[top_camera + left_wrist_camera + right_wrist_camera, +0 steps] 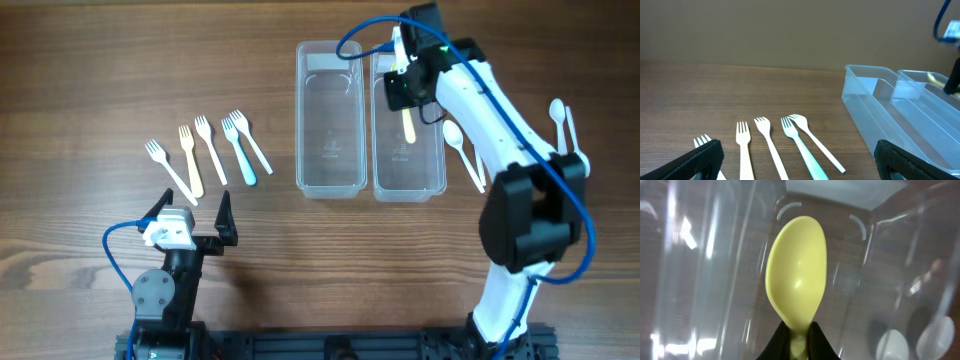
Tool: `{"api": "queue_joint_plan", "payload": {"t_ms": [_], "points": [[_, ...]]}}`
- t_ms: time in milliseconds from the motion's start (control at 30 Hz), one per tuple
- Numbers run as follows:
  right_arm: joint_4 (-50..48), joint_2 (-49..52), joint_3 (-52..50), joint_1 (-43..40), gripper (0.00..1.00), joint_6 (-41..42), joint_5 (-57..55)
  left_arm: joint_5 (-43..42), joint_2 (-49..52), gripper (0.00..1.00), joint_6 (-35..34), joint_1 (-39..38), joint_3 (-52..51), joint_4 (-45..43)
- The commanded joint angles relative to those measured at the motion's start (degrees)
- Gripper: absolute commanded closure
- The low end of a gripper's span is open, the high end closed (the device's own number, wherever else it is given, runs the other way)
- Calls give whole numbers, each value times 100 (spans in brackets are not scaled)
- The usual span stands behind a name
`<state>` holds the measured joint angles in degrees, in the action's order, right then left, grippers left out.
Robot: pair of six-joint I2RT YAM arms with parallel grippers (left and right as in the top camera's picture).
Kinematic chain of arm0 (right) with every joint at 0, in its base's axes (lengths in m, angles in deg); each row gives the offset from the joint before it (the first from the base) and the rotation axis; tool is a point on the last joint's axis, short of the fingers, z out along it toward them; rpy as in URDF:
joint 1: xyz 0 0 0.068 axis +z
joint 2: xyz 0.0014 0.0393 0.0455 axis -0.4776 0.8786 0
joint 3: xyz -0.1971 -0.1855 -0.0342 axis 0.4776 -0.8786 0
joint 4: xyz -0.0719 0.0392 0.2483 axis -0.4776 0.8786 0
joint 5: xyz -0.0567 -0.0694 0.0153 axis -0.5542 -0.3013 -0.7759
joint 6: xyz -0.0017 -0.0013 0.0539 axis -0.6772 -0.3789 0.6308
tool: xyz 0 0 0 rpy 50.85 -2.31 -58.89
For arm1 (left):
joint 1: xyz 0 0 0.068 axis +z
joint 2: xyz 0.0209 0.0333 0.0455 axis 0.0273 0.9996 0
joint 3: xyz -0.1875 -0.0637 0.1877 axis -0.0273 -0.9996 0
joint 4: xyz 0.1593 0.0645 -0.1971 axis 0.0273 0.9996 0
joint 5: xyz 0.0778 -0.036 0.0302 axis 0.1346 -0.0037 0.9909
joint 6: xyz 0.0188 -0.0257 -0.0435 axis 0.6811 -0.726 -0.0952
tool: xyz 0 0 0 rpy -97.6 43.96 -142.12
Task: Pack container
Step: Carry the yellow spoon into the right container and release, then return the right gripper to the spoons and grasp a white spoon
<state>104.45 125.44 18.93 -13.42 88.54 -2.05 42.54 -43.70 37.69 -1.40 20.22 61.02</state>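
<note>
Containers (362, 120) stood side by side on the surface (90, 70), their long walls nearly touching, and the right container (425, 165) gave the bearing for everything else. Directly above it the right tool (409, 92) was clenched on the handle of a yellow spoon (409, 125). The spoon's bowl pointed away from the wrist and down between the clear walls, apparently so that it would settle lengthwise once released; whether it touched the floor could not be told. The left container (329, 140) just beside it was bare, probably kept for the forks (205, 155) lying well beyond it. Near those forks the left tool (193, 213) rested with jaws spread and nothing between them. White spoons (462, 150) lay on the opposite side of the right container, likely next.
</note>
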Motion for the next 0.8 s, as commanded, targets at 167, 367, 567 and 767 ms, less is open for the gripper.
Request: {"api": "queue_joint_plan", "payload": {"t_ms": [167,367,567,767], "points": [[-85,114,7,9,44,90,2,-72,-9,0,87,-28,-4,57],[201,-120,437,-15,44,-50,0,-72,-9,0,87,-28,-4,57],[693,-1001,944,-356,48,-68,-411,-72,-9,0,87,-28,-4,57],[1193,-1429,940,-1130,50,-566,-409,-72,-9,0,87,-28,-4,57]]}}
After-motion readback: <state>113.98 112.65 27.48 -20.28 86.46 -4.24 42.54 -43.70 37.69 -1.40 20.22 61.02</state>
